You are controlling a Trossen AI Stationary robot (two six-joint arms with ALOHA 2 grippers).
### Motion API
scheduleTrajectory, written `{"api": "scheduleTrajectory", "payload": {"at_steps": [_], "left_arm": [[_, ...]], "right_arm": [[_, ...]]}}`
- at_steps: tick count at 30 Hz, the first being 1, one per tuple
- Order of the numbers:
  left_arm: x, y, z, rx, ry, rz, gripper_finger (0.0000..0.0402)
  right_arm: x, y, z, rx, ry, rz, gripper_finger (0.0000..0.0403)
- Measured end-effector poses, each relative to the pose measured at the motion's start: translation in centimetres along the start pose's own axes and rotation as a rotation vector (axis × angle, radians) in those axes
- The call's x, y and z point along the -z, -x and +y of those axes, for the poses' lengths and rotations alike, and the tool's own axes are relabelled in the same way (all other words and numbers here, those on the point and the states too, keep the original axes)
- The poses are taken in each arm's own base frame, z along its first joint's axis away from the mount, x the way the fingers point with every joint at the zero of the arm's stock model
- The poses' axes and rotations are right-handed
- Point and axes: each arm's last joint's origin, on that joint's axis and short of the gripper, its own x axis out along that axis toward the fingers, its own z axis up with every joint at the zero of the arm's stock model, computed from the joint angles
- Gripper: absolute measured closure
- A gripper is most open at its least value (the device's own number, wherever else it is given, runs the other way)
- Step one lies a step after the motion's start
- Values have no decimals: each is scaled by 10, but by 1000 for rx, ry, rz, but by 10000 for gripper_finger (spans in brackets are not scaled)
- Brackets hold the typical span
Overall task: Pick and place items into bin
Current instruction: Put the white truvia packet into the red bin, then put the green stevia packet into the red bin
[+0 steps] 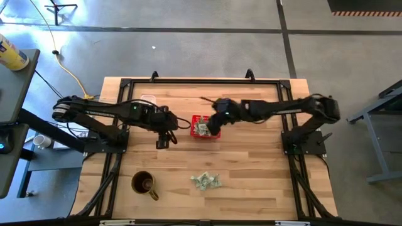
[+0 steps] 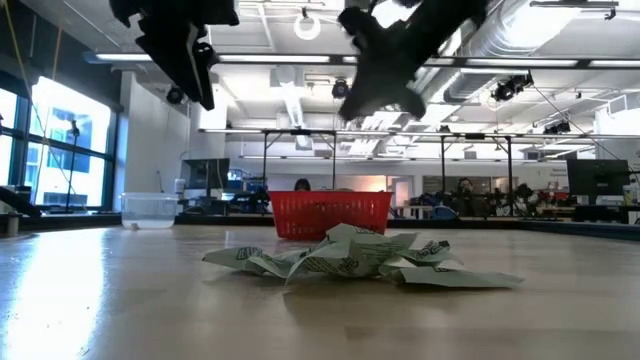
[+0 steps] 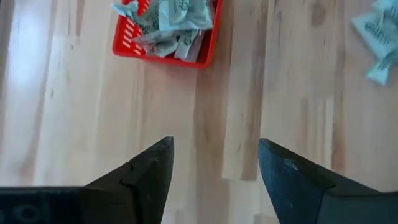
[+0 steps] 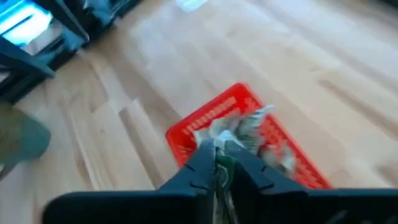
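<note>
Pinching a green-and-white packet [image 4: 222, 171] between its closed fingers, the right gripper [image 4: 217, 163] hangs just above the red basket [image 1: 203, 127] — the basket sits mid-table with more packets [image 3: 169, 22] inside. Left of the basket, the left gripper [image 3: 214, 169] floats over bare wood, fingers wide apart, holding nothing. On the table's near side lies a loose pile of packets [image 1: 206, 181] — a brown mug [image 1: 144, 184] stands to its left.

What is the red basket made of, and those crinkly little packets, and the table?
The red basket looks like moulded plastic: its bright walls are an open grid. The packets seem thin paper or foil wrap, since they hold sharp creases; which one is unclear. The table looks like smooth wood, showing joined planks with grain.
</note>
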Motion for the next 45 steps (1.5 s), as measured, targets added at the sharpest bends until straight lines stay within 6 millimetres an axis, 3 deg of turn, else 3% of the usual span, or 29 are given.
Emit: {"api": "scheduleTrajectory", "payload": {"at_steps": [4,9,14,18,21,25,35,45], "left_arm": [[-2,-4,-1,17,83,6,124],[-4,-24,-11,163,149,-12,102],[-2,-64,-44,293,107,-110,92],[-5,-86,-83,366,-52,-208,101],[-14,-93,-104,377,-122,-275,113],[-22,-105,-111,375,-147,-259,129],[-19,-139,-129,493,-242,-211,140],[-7,-165,-143,462,-287,-160,127]], "right_arm": [[3,-25,-4,-60,24,37,295],[9,-28,-7,-18,95,80,184],[5,10,8,-4,275,10,103],[18,35,15,44,402,68,66],[27,52,24,60,465,71,51],[41,59,37,62,472,79,46],[75,75,68,85,364,42,45],[93,82,76,134,363,36,45]]}}
